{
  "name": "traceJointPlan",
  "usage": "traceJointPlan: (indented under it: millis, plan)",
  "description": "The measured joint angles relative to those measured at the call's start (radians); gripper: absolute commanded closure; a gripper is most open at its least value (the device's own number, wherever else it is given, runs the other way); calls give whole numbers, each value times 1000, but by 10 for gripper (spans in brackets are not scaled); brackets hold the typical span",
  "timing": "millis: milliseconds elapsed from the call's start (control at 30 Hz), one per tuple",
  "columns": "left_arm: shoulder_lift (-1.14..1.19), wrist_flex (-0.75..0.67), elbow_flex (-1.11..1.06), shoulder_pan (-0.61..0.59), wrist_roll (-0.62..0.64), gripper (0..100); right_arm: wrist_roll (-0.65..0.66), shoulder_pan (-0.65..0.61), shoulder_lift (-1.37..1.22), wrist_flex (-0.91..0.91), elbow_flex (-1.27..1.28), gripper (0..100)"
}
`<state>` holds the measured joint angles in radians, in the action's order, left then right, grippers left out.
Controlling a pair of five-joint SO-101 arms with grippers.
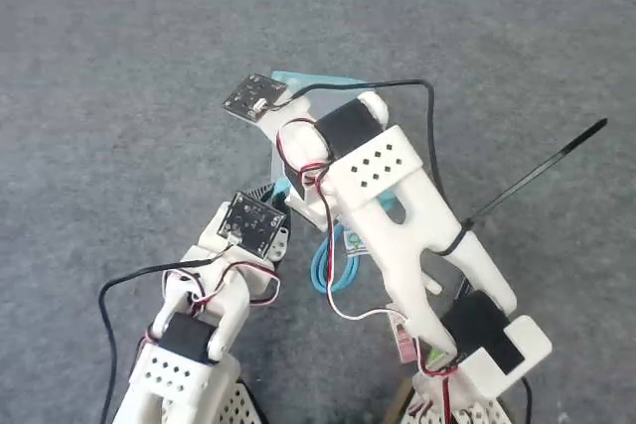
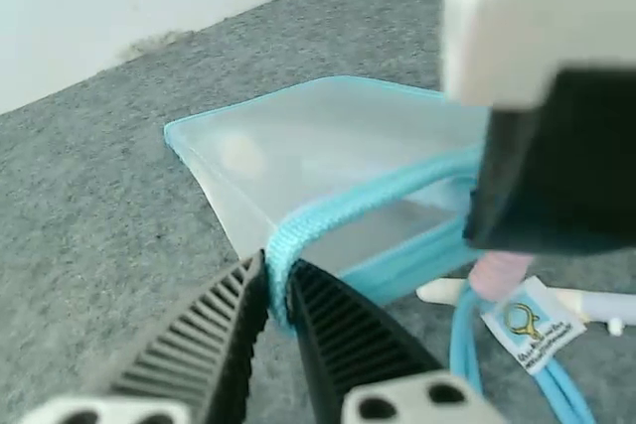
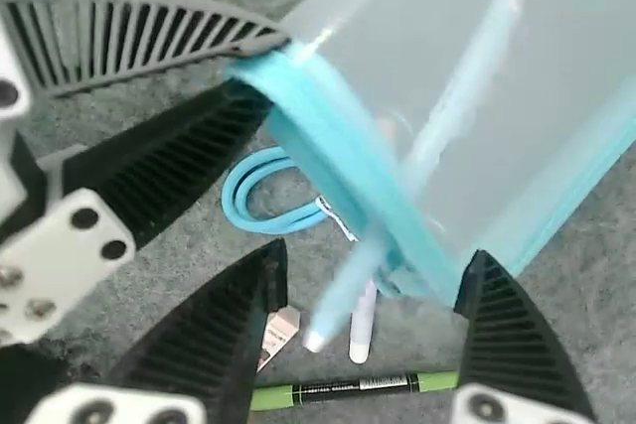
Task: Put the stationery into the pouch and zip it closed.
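White arms [image 1: 397,196], black ribbed fingers [image 2: 338,335]

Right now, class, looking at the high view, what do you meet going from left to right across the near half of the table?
left arm → blue strap loop → pink item → black cable tie

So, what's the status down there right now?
Left gripper shut on pouch zip edge. Right gripper open at pouch mouth. Blue pen looks partway in. Green pen, white pen outside on table.
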<state>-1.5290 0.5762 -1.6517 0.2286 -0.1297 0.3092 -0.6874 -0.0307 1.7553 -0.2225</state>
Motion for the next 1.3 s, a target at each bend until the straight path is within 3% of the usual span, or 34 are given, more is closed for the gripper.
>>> traceJointPlan:
  millis: [233,433,533,700,933,1133,1300]
  plan:
    - [0,-11,0,-106,5,988,0,110,150,0,15,734]
    - [0,-31,0,-284,147,988,58,183,270,0,221,734]
    - [0,-21,0,-241,143,988,63,186,298,0,325,734]
    - [0,29,0,-34,-14,988,89,186,310,-32,502,734]
    - [2,5,31,-333,132,988,114,186,311,-170,703,734]
    - [2,18,31,-150,-2,988,114,184,311,-236,786,734]
    - [2,18,43,-301,91,988,114,186,311,-321,875,734]
